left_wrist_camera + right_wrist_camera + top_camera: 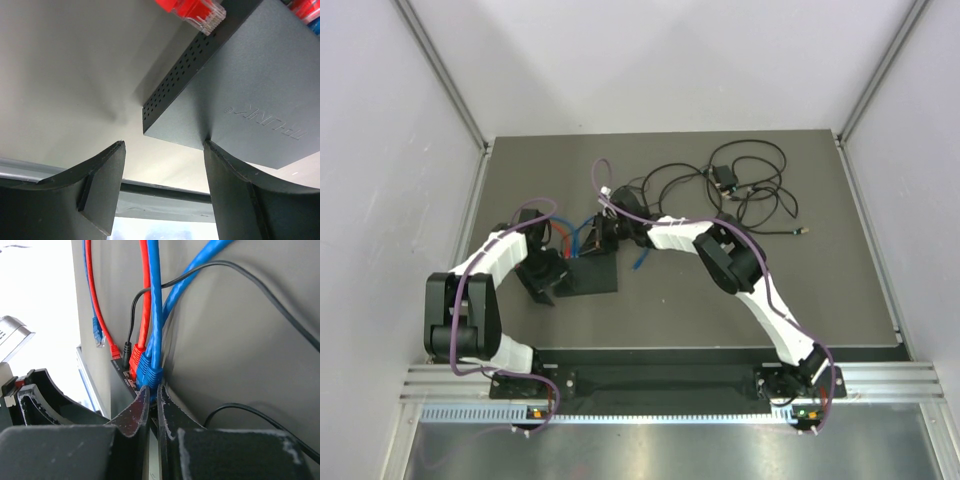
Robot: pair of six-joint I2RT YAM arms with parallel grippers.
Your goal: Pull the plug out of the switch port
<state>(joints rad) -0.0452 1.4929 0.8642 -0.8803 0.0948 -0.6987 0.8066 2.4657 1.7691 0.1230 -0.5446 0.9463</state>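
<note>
Between the two pincers, in the overhead view, the switch is seen lying flat on the desk. The left pincer is set at its near-left corner and the right pincer at its far edge, where red and blue cables are gathered.

At the left wrist, the jaws are held apart. One finger is touching the switch's edge, the other stands clear beside it, and a loose red plug is seen beyond.

At the right wrist, the fingers are closed together, their tips just under the blue plug. Whether it is nipped cannot be told. That plug is still seated in the switch, beside a seated red plug and a black power lead. The pull is judged not yet made, so the whole extraction remains.
</note>
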